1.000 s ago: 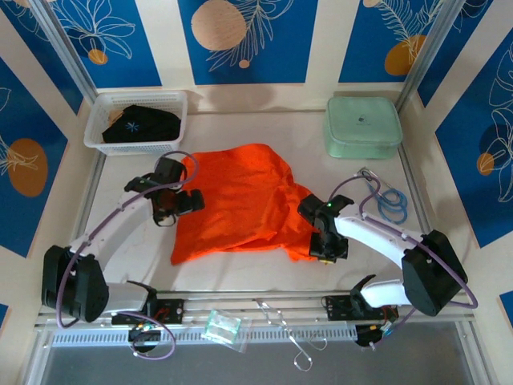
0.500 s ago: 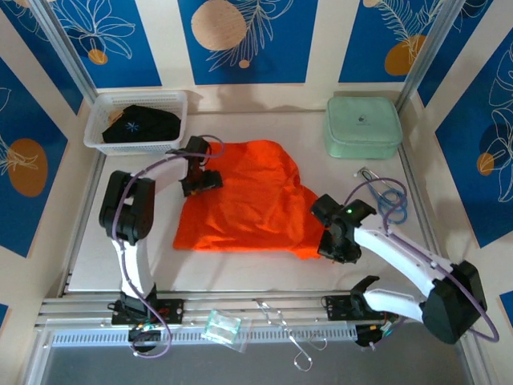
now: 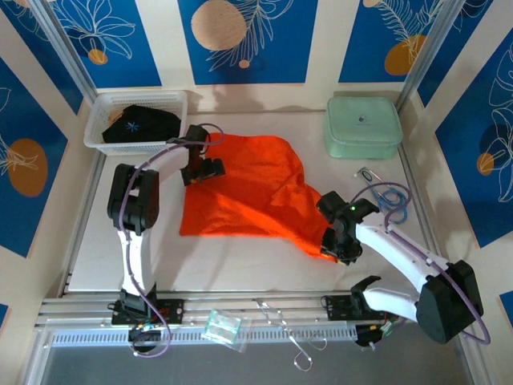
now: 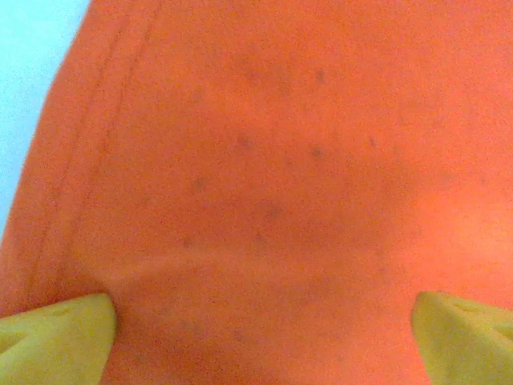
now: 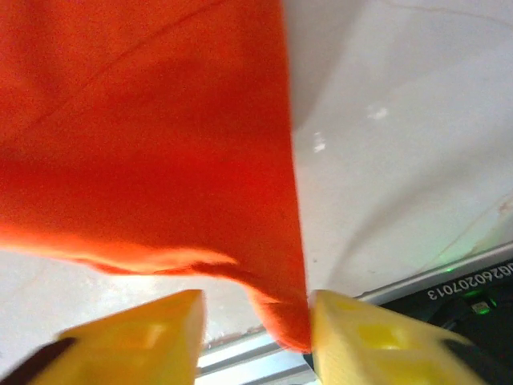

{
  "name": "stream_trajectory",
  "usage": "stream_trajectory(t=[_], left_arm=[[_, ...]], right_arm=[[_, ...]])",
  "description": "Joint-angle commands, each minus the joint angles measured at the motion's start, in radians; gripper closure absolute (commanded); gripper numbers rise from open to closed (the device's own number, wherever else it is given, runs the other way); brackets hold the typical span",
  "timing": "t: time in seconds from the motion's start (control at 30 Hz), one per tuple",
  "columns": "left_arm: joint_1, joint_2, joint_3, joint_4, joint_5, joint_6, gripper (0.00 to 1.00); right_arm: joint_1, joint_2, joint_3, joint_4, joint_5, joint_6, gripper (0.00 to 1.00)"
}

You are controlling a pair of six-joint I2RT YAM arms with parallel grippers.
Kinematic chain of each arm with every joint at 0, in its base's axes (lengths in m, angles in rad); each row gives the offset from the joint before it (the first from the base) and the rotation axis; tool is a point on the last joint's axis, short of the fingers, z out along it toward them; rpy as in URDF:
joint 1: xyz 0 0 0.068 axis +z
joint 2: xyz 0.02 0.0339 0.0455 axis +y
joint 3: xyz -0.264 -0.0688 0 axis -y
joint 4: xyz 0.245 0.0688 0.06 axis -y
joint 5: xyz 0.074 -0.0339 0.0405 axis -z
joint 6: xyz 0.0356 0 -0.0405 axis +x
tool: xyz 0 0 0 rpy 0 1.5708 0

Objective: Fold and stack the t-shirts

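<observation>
Parting from a pinch, the right gripper [image 3: 341, 245] frees the five-o'clock corner of the centrally spread plain bright orange cloth t-shirt [image 3: 248, 192]; the left gripper [image 3: 204, 168] gapes over its eleven-o'clock edge, so flattening seems still under way

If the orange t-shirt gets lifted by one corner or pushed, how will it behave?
Probably floppy: the orange t-shirt lies creased and uneven on the table, and in the right wrist view its corner hangs in a limp curl. Likely light for its size, since the cloth looks thin. If pushed, it would probably wrinkle and bunch up rather than slide as one piece.
</observation>
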Motion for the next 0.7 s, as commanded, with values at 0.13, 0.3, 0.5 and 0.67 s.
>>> stream_trajectory(t=[0.13, 0.3, 0.5, 0.67], left_arm=[[-0.077, -0.240, -0.052, -0.159, 0.021, 0.032, 0.00], [-0.125, -0.339, -0.167, -0.180, -0.058, 0.021, 0.00], [-0.132, -0.320, -0.365, -0.062, -0.075, -0.028, 0.02], [-0.132, -0.250, -0.459, 0.022, -0.098, -0.067, 0.04]], right_arm=[[-0.088, -0.003, 0.161, 0.005, -0.039, -0.161, 0.44], [-0.272, 0.099, 0.187, 0.147, -0.100, -0.295, 0.49], [-0.379, 0.355, 0.251, 0.249, -0.049, -0.378, 0.50], [-0.405, 0.524, 0.275, 0.315, -0.036, -0.396, 0.45]])
